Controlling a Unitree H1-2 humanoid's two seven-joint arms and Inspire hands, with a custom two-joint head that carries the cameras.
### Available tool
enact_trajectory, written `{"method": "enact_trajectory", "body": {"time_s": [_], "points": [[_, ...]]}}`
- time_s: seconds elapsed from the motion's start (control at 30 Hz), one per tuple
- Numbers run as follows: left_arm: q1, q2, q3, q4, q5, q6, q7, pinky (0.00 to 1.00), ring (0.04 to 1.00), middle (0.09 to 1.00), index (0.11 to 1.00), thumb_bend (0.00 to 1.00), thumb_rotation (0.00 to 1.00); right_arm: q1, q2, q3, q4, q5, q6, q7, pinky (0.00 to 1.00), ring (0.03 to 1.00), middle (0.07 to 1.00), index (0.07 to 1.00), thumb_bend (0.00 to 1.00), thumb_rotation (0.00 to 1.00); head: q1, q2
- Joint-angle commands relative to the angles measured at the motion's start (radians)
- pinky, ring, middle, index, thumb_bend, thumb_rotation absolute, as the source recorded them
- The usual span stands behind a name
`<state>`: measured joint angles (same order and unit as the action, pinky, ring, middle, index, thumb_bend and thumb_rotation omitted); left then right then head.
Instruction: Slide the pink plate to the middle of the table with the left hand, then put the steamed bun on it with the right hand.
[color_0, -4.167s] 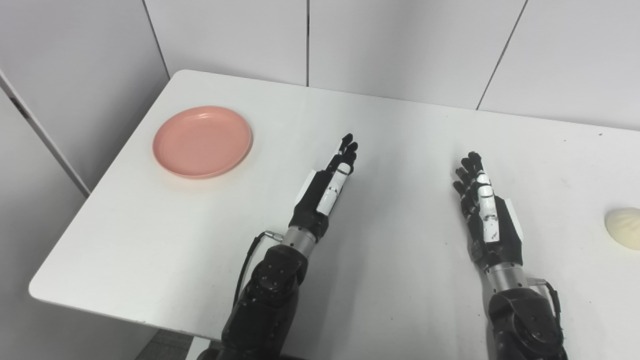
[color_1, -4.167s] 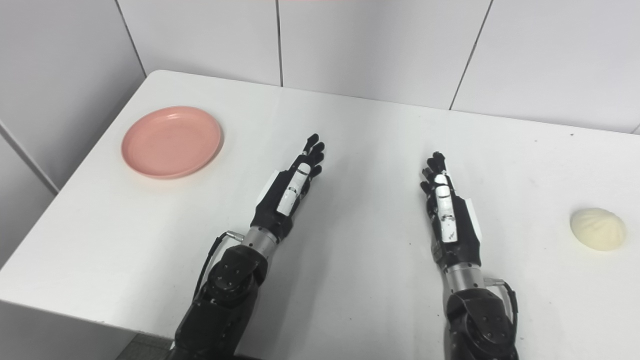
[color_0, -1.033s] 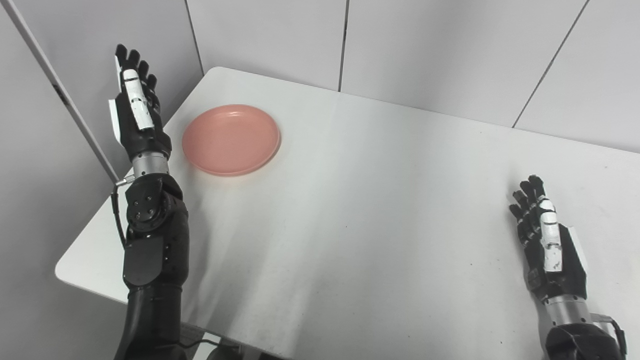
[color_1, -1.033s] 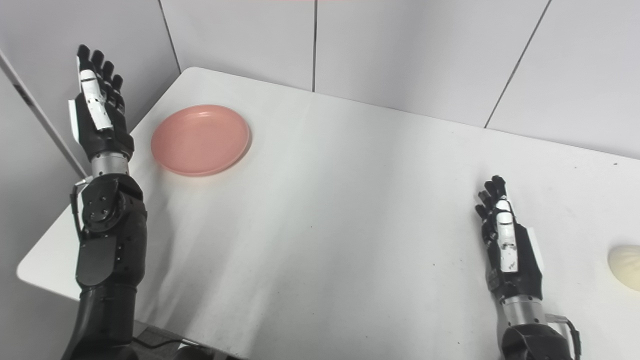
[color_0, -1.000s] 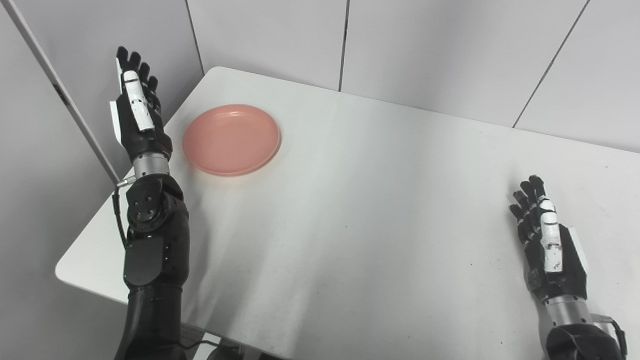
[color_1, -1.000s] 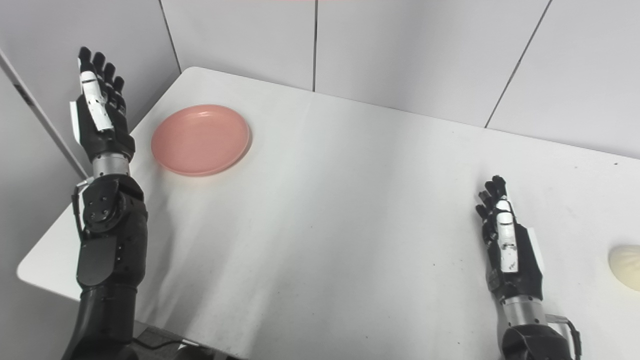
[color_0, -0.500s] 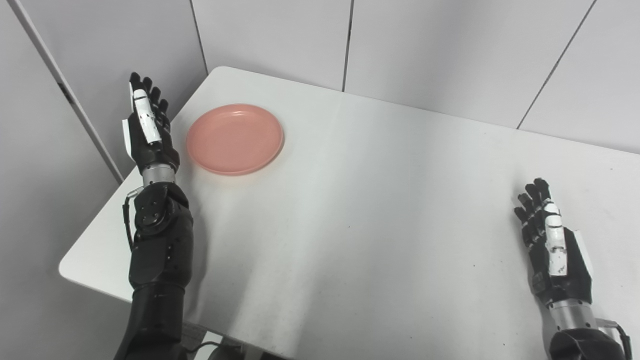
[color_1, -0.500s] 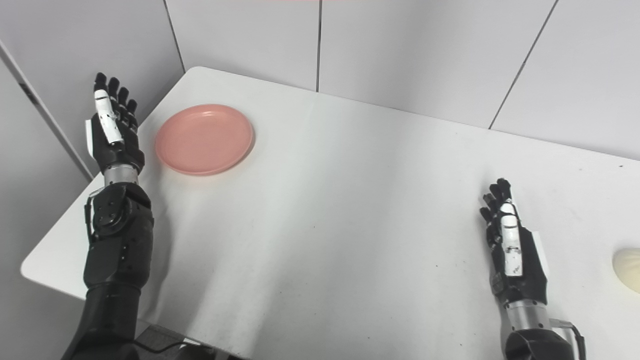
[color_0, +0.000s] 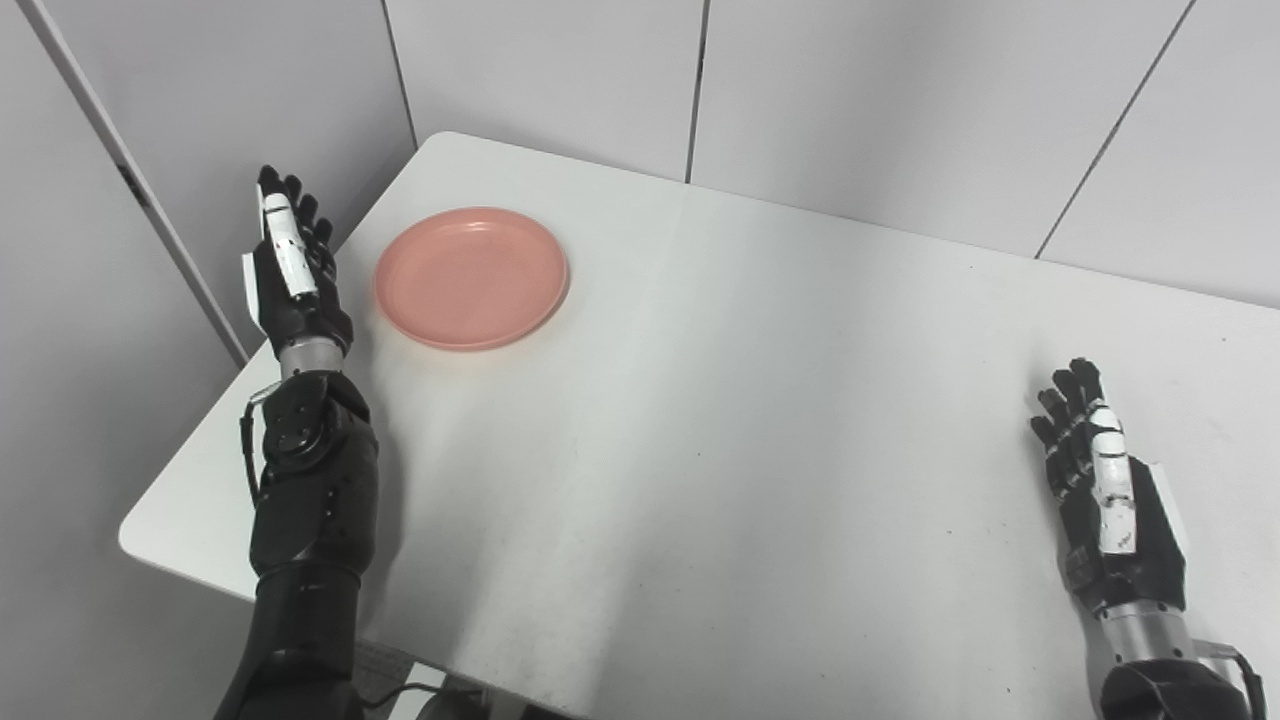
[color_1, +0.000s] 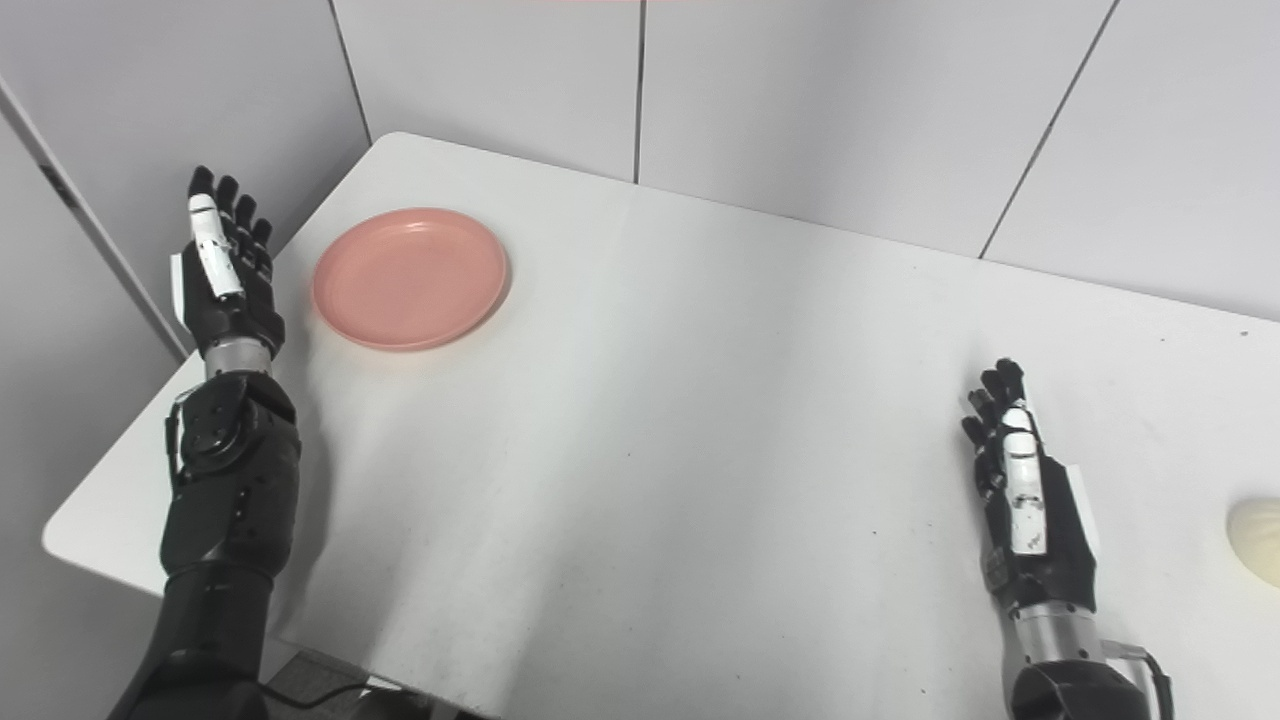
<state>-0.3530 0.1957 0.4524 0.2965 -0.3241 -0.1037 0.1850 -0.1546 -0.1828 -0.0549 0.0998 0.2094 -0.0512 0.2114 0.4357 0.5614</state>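
The pink plate (color_0: 471, 277) lies empty near the far left corner of the white table (color_0: 760, 420). My left hand (color_0: 290, 270) is open, fingers straight and pointing away, at the table's left edge just left of the plate, a small gap between them. My right hand (color_0: 1105, 505) is open and empty over the right part of the table, fingers straight. The cream steamed bun (color_1: 1256, 540) shows only in the right eye view, cut by the right border, to the right of my right hand (color_1: 1025, 510).
Grey wall panels (color_0: 850, 90) stand close behind the table and along its left side (color_0: 150, 150). The table's near edge (color_0: 300, 610) runs below my left forearm.
My left hand has come down from high beside the wall to the table's left edge, next to the plate. The view shifted slightly. The plate, bun and right hand have stayed put.
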Motion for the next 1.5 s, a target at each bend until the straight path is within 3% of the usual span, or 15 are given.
{"method": "enact_trajectory", "body": {"time_s": [0.0, 0.43, 1.1, 1.47], "points": [[-0.039, 0.028, -0.001, -0.02, 0.008, -0.024, 0.0, 1.0, 0.999, 0.996, 1.0, 0.44, 1.0, 0.042, 0.008, 0.0, 0.026, 0.004, 0.007, 0.003, 1.0, 1.0, 1.0, 1.0, 0.09, 1.0, -0.001, 0.001], [-0.045, 0.03, -0.022, 0.049, 0.013, -0.011, -0.006, 1.0, 1.0, 0.999, 1.0, 0.41, 1.0, 0.046, 0.01, 0.004, -0.002, -0.001, 0.03, -0.008, 1.0, 1.0, 1.0, 1.0, 0.09, 1.0, -0.004, 0.008], [-0.072, 0.034, -0.057, 0.204, -0.001, -0.03, -0.04, 1.0, 1.0, 1.0, 1.0, 0.4, 1.0, 0.045, 0.011, 0.008, 0.01, -0.007, 0.012, -0.008, 1.0, 1.0, 1.0, 1.0, 0.09, 1.0, -0.019, 0.015], [-0.094, 0.004, -0.129, 0.239, 0.012, 0.014, -0.061, 1.0, 0.999, 0.982, 1.0, 0.39, 1.0, 0.048, 0.019, 0.013, 0.002, -0.017, 0.007, -0.008, 1.0, 1.0, 1.0, 1.0, 0.09, 1.0, -0.041, 0.017]]}}
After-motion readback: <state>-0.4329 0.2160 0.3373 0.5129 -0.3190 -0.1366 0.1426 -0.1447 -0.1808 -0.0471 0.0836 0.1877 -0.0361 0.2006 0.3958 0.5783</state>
